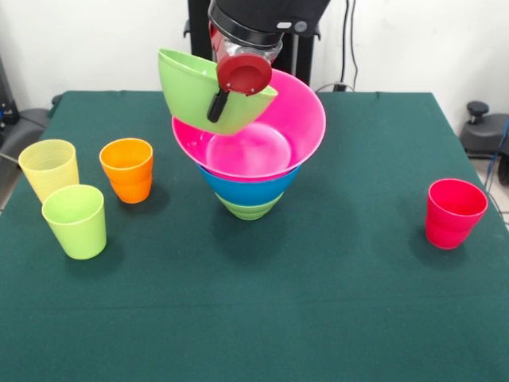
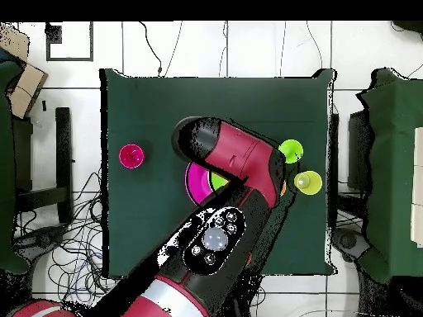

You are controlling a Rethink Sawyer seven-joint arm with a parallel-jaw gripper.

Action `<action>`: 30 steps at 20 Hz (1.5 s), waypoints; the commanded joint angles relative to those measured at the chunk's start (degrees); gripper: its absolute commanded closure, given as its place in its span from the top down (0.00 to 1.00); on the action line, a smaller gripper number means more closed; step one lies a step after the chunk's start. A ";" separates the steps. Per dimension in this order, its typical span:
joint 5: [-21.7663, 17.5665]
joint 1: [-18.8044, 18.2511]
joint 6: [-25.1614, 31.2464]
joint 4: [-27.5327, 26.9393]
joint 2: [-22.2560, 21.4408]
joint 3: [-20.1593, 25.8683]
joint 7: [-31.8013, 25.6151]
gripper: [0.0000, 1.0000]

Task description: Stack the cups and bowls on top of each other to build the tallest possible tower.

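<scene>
green bowl held by tool, above tower

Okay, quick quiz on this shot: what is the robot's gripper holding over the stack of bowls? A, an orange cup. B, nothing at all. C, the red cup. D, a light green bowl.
D: the gripper is clamped on the rim of a light green bowl, held tilted above the pink bowl, while the orange cup and the red cup stand on the table.
</scene>
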 commanded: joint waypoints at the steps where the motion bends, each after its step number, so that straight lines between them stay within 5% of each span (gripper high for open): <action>1: 1.65 1.54 -3.14 2.99 1.19 4.77 12.75 0.00; 30: 1.93 2.34 -5.40 4.95 2.08 4.15 12.01 0.00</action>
